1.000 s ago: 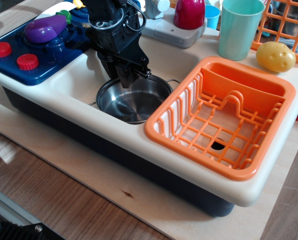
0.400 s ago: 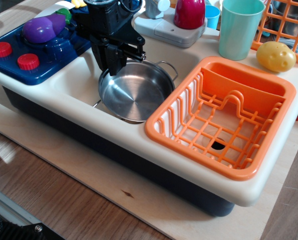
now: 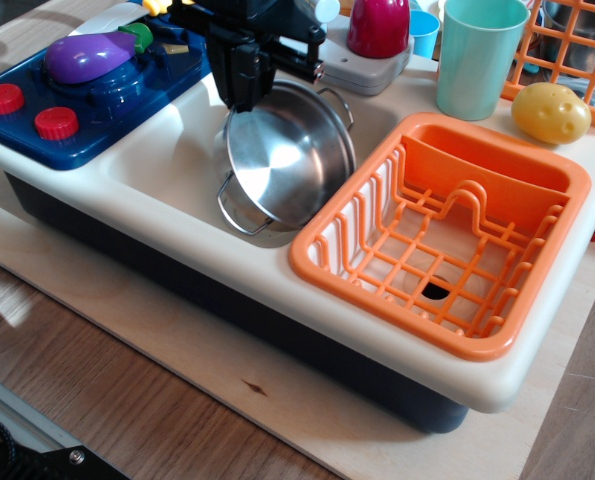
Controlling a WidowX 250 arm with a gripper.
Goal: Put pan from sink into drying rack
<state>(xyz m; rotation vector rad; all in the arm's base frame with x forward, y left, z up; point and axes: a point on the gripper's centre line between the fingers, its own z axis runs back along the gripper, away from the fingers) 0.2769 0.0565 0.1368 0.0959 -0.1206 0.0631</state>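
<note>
The shiny steel pan point(image 3: 289, 160) hangs tilted over the cream-white sink point(image 3: 167, 150), its open side facing the camera and its lower wire handle low near the basin floor. My black gripper point(image 3: 247, 92) is shut on the pan's upper left rim and holds it up. The bright orange drying rack point(image 3: 442, 235) sits just right of the pan, set into the right part of the kitchen unit, and holds nothing.
A teal cup point(image 3: 479, 55) and a yellow potato point(image 3: 550, 112) stand behind the rack. A red cup point(image 3: 379, 25) on a grey faucet block is behind the sink. A purple eggplant point(image 3: 87, 55) lies on the blue stove at left. An orange wire basket point(image 3: 577, 45) is at back right.
The gripper has closed on the pan's rim and lifted up and back. The pan has gone from lying flat in the sink to hanging steeply tilted.
</note>
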